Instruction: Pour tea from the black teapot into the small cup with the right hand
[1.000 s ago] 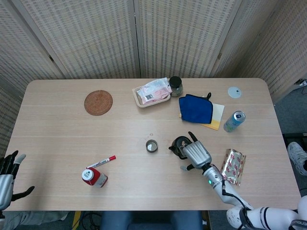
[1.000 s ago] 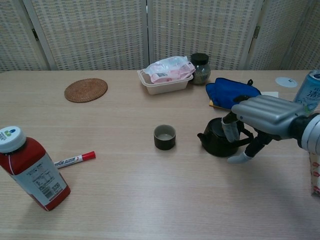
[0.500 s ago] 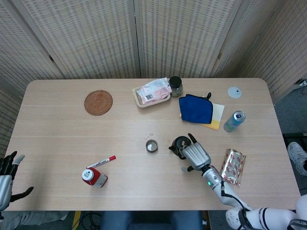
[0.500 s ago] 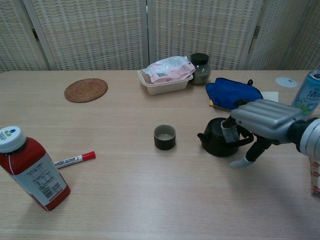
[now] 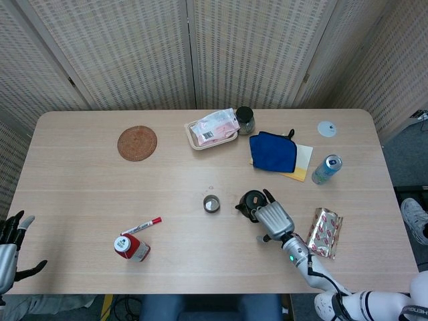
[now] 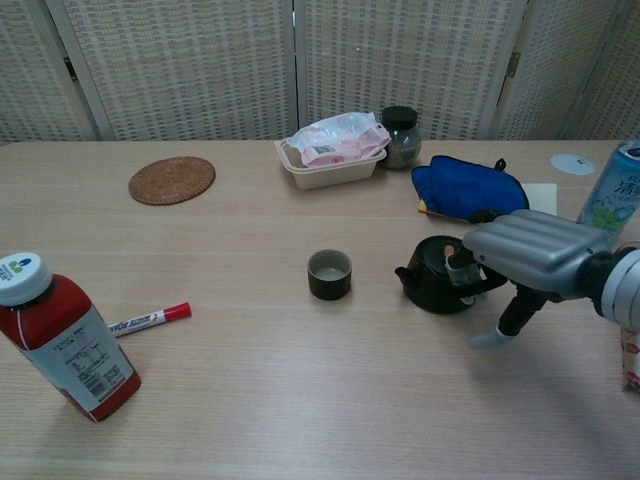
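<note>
The black teapot (image 5: 249,202) stands right of centre on the table, spout toward the small dark cup (image 5: 211,203). In the chest view the cup (image 6: 329,273) sits a short way left of the teapot (image 6: 432,275). My right hand (image 5: 274,219) is at the teapot's handle side, and its fingers (image 6: 463,268) reach down against the pot's back. The thumb points down to the table, apart from the pot, and the hand (image 6: 530,255) holds nothing. My left hand (image 5: 10,244) hangs off the table's near left corner with its fingers spread.
A red bottle (image 6: 60,335) and a marker (image 6: 150,319) lie near left. At the back are a woven coaster (image 5: 137,143), a food tray (image 5: 212,129), a jar (image 5: 245,120) and a blue cloth (image 5: 273,151). A can (image 5: 326,169) and a patterned pack (image 5: 325,233) stand right.
My right hand has drawn back a little from over the teapot toward the right and the near edge. The teapot and cup have stayed put.
</note>
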`<action>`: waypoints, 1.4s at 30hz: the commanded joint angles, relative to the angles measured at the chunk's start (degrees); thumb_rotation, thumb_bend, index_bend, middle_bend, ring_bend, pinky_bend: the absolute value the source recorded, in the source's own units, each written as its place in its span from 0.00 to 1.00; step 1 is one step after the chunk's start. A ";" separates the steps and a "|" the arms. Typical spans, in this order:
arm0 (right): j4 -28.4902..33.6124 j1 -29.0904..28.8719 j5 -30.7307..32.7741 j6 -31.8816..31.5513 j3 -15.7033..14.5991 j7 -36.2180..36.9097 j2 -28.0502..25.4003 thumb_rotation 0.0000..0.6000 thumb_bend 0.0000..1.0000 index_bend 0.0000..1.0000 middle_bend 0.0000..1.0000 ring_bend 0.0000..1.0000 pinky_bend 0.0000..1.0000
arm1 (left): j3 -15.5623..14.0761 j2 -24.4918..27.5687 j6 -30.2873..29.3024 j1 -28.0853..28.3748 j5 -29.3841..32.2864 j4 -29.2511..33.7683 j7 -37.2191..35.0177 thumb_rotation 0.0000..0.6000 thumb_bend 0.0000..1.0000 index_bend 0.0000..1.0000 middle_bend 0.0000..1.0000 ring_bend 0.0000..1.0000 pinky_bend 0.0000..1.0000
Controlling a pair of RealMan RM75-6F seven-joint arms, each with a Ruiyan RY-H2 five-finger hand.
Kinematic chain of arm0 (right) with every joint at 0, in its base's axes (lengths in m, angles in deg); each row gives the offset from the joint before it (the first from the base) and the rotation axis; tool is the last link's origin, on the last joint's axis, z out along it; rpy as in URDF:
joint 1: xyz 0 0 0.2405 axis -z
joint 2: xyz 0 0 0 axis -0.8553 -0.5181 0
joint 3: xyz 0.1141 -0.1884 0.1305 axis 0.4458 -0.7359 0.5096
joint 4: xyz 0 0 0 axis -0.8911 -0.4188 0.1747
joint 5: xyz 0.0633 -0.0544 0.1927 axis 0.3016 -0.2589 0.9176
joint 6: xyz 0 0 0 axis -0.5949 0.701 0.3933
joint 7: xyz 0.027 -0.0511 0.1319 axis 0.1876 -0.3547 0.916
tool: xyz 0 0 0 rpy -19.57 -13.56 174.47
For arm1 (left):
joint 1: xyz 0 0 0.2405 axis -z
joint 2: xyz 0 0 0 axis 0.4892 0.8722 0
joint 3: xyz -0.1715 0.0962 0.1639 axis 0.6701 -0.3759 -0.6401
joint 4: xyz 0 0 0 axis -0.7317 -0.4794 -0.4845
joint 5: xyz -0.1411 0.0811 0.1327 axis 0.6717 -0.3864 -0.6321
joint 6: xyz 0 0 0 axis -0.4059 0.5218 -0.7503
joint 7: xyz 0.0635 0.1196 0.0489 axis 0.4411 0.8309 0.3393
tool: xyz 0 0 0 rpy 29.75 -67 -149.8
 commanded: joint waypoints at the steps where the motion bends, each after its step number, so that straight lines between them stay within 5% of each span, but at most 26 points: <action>1: -0.19 0.03 0.23 0.02 -0.21 -0.16 0.17 0.76 0.00 0.53 0.52 0.46 0.00 | 0.00 -0.02 -0.04 -0.03 0.01 -0.05 -0.03 1.00 0.00 0.10 0.00 0.00 0.00; 15: -1.06 0.58 0.94 -0.47 -1.18 -0.49 0.89 0.85 0.00 0.55 0.54 0.48 0.00 | -0.10 0.01 -0.19 -0.26 0.00 -0.17 -0.13 1.00 0.00 0.10 0.00 0.00 0.00; 27: -2.01 -0.83 0.87 1.50 0.62 2.31 1.22 0.94 0.00 0.77 0.81 0.78 0.00 | -0.02 0.24 -0.93 -0.82 0.26 -0.06 0.16 1.00 0.00 0.10 0.00 0.00 0.00; 42: -2.37 -3.25 1.76 5.04 3.80 9.12 -0.80 0.93 0.00 0.91 0.97 0.91 0.09 | 0.00 0.72 -1.15 -1.06 0.25 0.74 0.79 1.00 0.00 0.10 0.00 0.00 0.00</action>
